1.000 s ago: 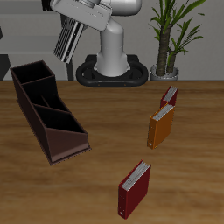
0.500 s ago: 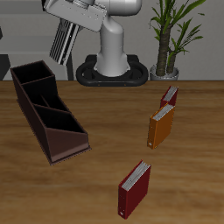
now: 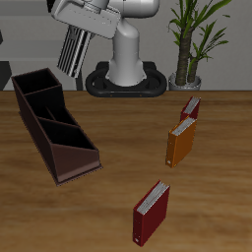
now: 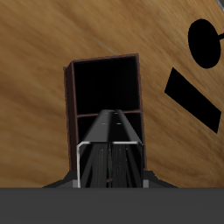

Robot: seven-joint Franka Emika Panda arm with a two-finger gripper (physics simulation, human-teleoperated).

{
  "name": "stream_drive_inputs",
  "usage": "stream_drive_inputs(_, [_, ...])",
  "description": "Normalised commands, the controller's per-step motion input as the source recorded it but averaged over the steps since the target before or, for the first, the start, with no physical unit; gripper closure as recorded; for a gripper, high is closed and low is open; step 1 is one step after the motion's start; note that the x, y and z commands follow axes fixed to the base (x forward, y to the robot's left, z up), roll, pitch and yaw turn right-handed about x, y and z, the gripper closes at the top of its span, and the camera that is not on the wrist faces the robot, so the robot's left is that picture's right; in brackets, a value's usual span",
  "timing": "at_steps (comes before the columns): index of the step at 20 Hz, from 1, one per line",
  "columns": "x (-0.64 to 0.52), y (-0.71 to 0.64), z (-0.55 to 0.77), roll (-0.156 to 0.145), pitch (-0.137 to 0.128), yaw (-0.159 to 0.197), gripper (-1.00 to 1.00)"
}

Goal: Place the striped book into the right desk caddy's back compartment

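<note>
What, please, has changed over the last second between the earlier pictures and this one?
The arm has carried the striped book, held in the gripper, a little toward the right desk caddy and slightly lower; it hangs above the back compartment. The grip has not changed. The caddy, the orange book, both dark red books and the plant stayed put.

The exterior camera looked down from the front at the whole table (image 3: 118, 212); the wrist camera looked steeply down, closer, sharing only the right desk caddy (image 3: 54, 123) (image 4: 105, 86) and the held striped book.
</note>
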Motion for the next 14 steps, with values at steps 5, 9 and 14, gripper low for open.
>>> stream_drive_inputs(5, [0.01, -0.02, -0.15, -0.009, 0.014, 0.023, 1.00])
stream_drive_inputs(9, [-0.05, -0.03, -0.03, -0.010, -0.006, 0.010, 1.00])
stream_drive_inputs(14, [-0.10, -0.06, -0.01, -0.025, -0.001, 0.008, 1.00])
